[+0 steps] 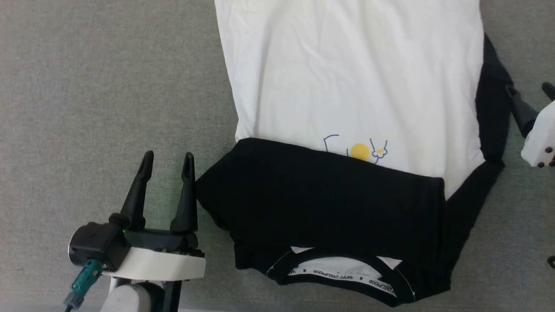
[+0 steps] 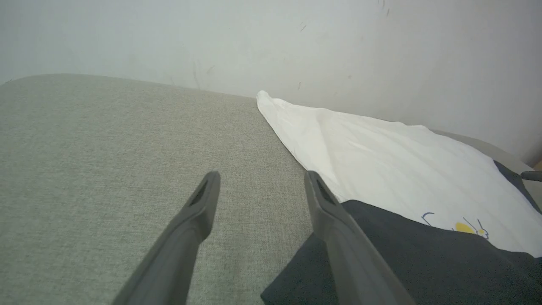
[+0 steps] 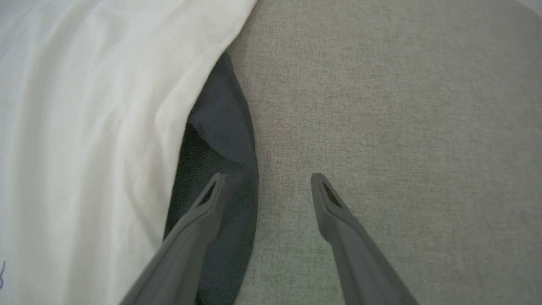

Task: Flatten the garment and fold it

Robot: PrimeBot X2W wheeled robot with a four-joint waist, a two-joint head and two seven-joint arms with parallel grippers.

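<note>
The garment point(image 1: 347, 73) lies on grey cloth, white body stretching up the head view, black collar and lettered neck tape point(image 1: 342, 275) nearest me. One black sleeve point(image 1: 321, 195) is folded across the chest and hides the lower half of the small print point(image 1: 360, 149). The other black sleeve point(image 1: 490, 112) runs down the right side. My left gripper point(image 1: 168, 157) stands open just left of the folded sleeve's corner, holding nothing; the left wrist view has my left gripper point(image 2: 258, 178) beside that sleeve point(image 2: 402, 254). My right gripper point(image 1: 531, 91) is open at the right sleeve's edge; in the right wrist view my right gripper point(image 3: 266, 180) has one finger over the sleeve point(image 3: 220, 114).
The grey fabric surface point(image 1: 95, 86) spreads wide to the left of the garment, with a narrower strip point(image 1: 520, 216) on the right. A pale wall point(image 2: 271, 42) rises behind the surface's far edge in the left wrist view.
</note>
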